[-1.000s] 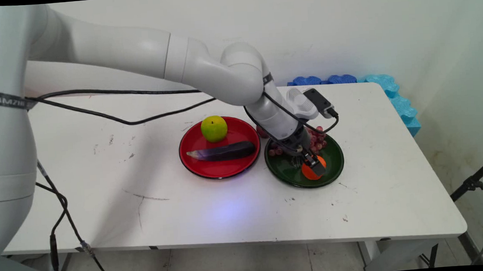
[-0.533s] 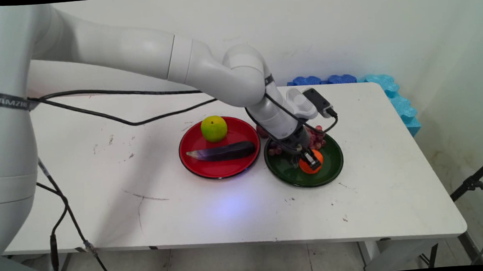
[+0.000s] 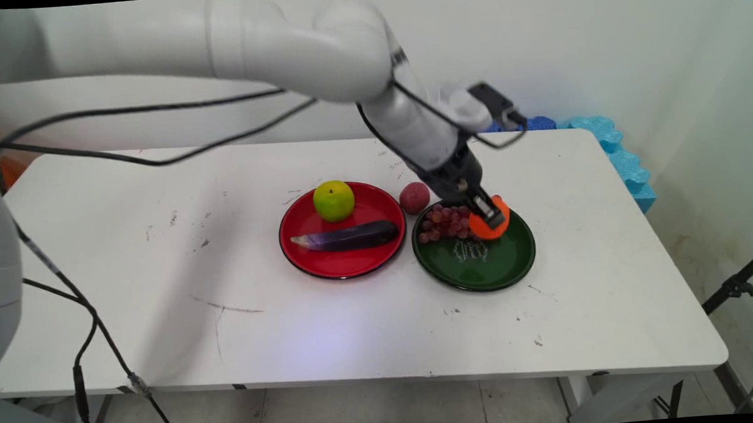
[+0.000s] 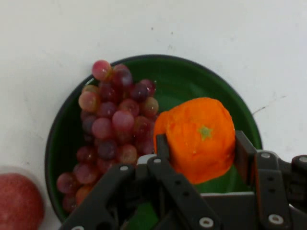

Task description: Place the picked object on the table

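My gripper [image 3: 489,217] [image 4: 200,148] is shut on an orange [image 3: 490,226] [image 4: 199,136] and holds it in the air above the green plate [image 3: 485,272] [image 4: 189,72]. A bunch of red grapes [image 3: 446,222] [image 4: 115,127] lies on the plate's far left side, just beside the lifted orange. In the hand view the two fingers press the orange's sides.
A small red fruit [image 3: 414,197] [image 4: 19,203] sits on the table behind the green plate. To the left stands a red plate [image 3: 307,261] with a green apple [image 3: 333,200] and a dark eggplant [image 3: 348,237]. Blue foam pieces [image 3: 615,151] line the table's far right edge.
The gripper has risen off the green plate with the orange in it, moving up and slightly back. The grapes and the small red fruit are uncovered.
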`<state>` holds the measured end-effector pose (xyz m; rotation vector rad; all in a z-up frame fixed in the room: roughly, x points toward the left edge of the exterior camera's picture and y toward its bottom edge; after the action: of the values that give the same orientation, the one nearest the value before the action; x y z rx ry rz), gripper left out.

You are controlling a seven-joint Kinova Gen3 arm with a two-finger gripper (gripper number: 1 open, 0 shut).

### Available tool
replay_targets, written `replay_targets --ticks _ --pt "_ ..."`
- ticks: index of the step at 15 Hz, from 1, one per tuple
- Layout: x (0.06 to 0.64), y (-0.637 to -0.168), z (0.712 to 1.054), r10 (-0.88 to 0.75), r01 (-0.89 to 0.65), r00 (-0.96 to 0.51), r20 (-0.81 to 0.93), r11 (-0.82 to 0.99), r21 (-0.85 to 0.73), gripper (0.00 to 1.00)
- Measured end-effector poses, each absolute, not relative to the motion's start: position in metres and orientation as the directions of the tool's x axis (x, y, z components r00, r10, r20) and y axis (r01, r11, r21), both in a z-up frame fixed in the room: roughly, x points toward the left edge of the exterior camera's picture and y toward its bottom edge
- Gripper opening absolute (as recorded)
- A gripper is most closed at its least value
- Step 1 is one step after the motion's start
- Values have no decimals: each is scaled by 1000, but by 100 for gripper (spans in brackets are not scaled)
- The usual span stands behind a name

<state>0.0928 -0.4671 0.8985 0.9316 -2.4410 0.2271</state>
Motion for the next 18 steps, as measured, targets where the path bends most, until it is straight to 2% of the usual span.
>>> replay_targets --ticks 6,9,12,18 --pt "138 -448 965 -543 -616 -649 533 786 49 0" --pt "169 -432 982 -520 -580 -678 519 813 57 0" --pt "202 -414 980 -495 -538 -719 488 841 61 0" --pt "231 -388 936 -439 -466 -772 460 883 62 0"
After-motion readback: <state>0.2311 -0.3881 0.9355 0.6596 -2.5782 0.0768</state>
